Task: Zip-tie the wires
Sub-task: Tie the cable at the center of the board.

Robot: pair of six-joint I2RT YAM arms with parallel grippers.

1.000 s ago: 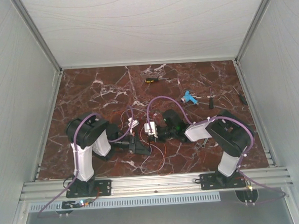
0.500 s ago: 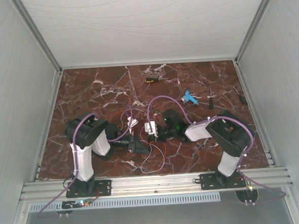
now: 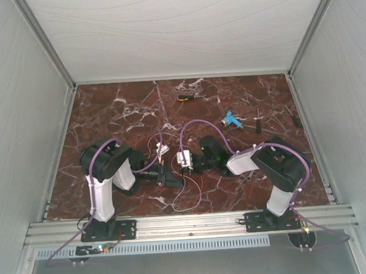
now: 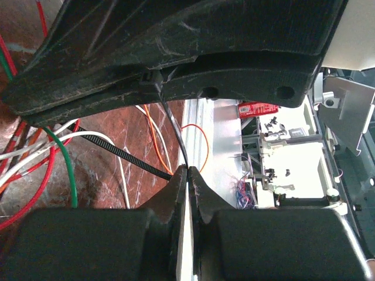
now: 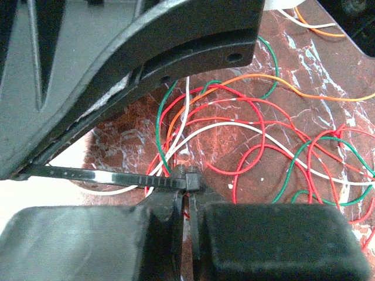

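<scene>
One black zip tie [image 5: 117, 177], lying against the wires [image 5: 234, 134], head pinched by closed right fingers [image 5: 170, 199], strap by closed left fingers [image 4: 173, 190]; step likely cinching, next needing a steady opposing pull.

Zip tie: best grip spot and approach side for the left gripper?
Take the zip tie by its flat strap, pinched across its flat faces, coming from the end away from the wires. It runs straight there; the left gripper is shut on it so. The right gripper is shut on its blocky head.
</scene>
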